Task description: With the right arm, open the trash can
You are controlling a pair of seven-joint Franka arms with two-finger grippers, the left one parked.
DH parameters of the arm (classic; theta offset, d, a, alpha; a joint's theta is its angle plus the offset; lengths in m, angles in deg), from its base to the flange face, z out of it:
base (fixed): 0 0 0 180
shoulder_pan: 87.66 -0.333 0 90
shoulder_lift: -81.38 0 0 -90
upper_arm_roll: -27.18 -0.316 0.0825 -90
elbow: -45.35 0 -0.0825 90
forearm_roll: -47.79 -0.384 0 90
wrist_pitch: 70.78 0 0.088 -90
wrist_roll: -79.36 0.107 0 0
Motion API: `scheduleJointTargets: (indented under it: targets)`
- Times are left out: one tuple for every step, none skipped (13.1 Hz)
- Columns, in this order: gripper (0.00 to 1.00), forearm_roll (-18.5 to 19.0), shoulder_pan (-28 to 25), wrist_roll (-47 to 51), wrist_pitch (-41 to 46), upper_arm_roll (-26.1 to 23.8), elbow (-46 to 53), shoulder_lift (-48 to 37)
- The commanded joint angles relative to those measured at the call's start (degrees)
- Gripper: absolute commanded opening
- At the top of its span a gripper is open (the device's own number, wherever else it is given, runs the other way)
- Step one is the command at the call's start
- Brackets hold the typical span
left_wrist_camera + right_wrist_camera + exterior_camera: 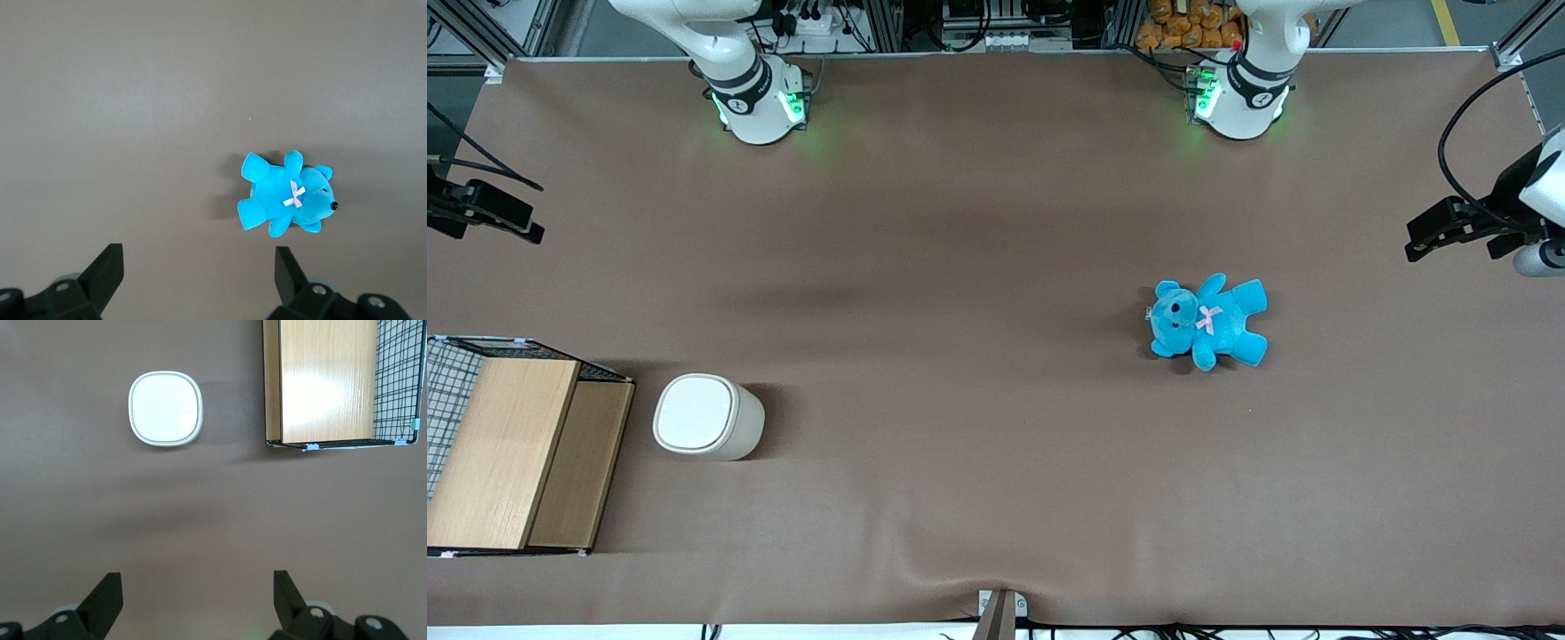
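Note:
The trash can is a small cream-white bin standing upright on the brown table, toward the working arm's end, with its flat rimmed lid closed. It also shows from above in the right wrist view. My right gripper hangs high over the table's edge at the working arm's end, farther from the front camera than the trash can and well apart from it. In the right wrist view the gripper is open and empty, with bare table between its black fingers.
A light-wood box with wire mesh stands beside the trash can at the table's end; it also shows in the right wrist view. A blue teddy bear lies toward the parked arm's end and shows in the left wrist view.

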Motion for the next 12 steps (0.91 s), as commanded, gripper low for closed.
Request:
scheduleJointTargets:
  targets:
    - [1.0, -0.2, 0.8, -0.4, 0.8, -0.4, 1.4, 0.7]
    - [1.0, -0.1, 0.7, -0.3, 0.8, -0.4, 1.5, 0.7]
    - [1.0, -0.3, 0.7, -0.2, 0.8, -0.4, 1.4, 0.7]
    - [1.0, -0.5, 0.9, -0.1, 0.8, -0.4, 1.2, 0.7]
    - [1.0, -0.5, 0.9, 0.0, 0.9, -0.4, 1.0, 0.8]
    - [1.0, -0.5, 0.7, 0.2, 1.0, -0.4, 0.9, 1.2]
    - [1.0, -0.5, 0.7, 0.2, 0.9, -0.4, 0.1, 1.2]
    - [1.0, -0.5, 0.6, 0.3, 0.8, -0.4, -0.2, 1.2]
    - [1.0, -0.5, 0.6, 0.3, 0.8, -0.4, -0.3, 1.2]
    - [1.0, -0.5, 0.6, 0.3, 0.8, -0.4, -0.3, 1.2]
    - [1.0, -0.5, 0.6, 0.3, 0.8, -0.4, -0.3, 1.3]
    - [1.0, -0.5, 0.7, 0.3, 0.6, -0.4, -0.2, 1.3]
